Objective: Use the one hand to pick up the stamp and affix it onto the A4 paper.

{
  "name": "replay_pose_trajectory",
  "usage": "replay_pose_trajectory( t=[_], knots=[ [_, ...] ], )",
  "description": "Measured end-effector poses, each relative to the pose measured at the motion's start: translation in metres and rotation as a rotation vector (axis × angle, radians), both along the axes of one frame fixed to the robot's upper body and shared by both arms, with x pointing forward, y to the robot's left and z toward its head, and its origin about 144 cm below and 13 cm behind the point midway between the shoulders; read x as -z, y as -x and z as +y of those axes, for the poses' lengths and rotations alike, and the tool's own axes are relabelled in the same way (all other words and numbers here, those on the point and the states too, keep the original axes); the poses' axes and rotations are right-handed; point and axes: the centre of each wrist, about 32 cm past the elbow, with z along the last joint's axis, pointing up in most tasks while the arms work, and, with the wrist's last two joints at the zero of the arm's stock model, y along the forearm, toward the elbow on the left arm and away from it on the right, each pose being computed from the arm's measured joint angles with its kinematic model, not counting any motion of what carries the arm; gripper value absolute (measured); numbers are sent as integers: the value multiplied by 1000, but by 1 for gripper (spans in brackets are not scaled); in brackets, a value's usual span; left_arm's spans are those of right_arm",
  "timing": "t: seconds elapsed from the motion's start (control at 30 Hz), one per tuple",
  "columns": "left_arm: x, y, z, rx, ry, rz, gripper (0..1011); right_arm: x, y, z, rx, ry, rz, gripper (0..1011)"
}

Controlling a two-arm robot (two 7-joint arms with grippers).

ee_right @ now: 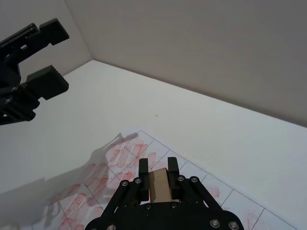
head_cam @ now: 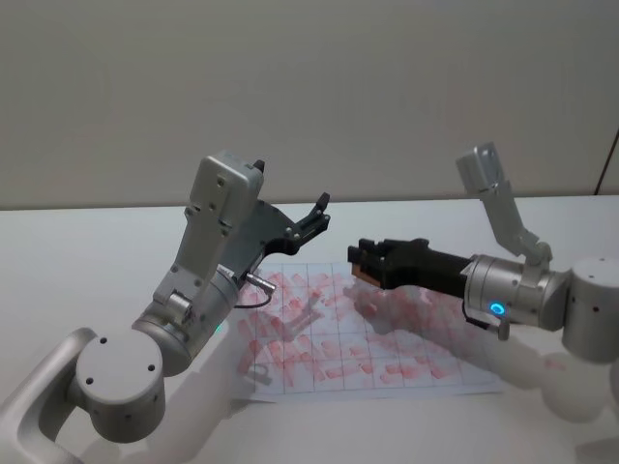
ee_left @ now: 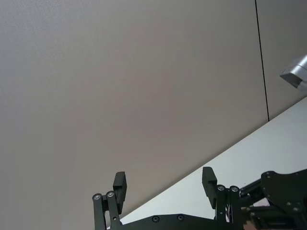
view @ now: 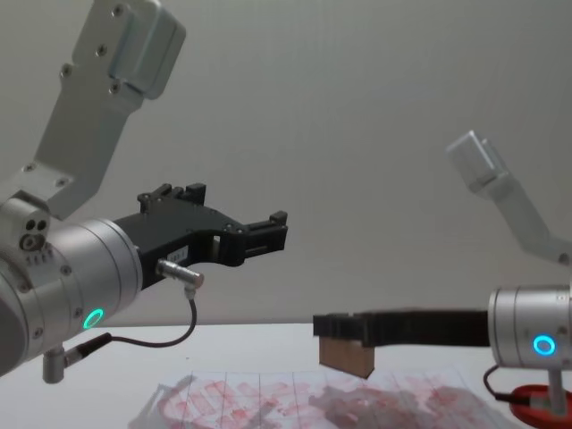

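Observation:
My right gripper (head_cam: 356,259) reaches in from the right and is shut on the stamp (head_cam: 360,275), a small tan wooden block. In the chest view the stamp (view: 347,356) hangs just above the A4 paper (view: 268,393), over its far middle part. The right wrist view shows the stamp (ee_right: 160,184) clamped between both black fingers, with the red-printed grid of the paper (ee_right: 129,153) below. The paper (head_cam: 387,362) lies flat on the white table. My left gripper (head_cam: 314,217) is raised high over the paper's far left corner, open and holding nothing.
A round red ink pad (view: 536,407) sits at the near right, below my right wrist. The left forearm with its dangling cable (view: 179,331) hangs over the paper's left side. A pale wall stands behind the table.

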Motion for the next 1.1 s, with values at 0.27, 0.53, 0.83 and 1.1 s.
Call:
replay_pose_trajectory(
  t=[0.27,0.53,0.83,1.1],
  knots=[
    [0,0,0,0,0,0,1001,6,5,2,-20,33,33,227],
    [0,0,0,0,0,0,1001,8,10,2,-47,94,48,227],
    [0,0,0,0,0,0,1001,10,14,1,-68,131,59,227],
    [0,0,0,0,0,0,1001,12,19,-1,-73,154,70,226]
  ],
)
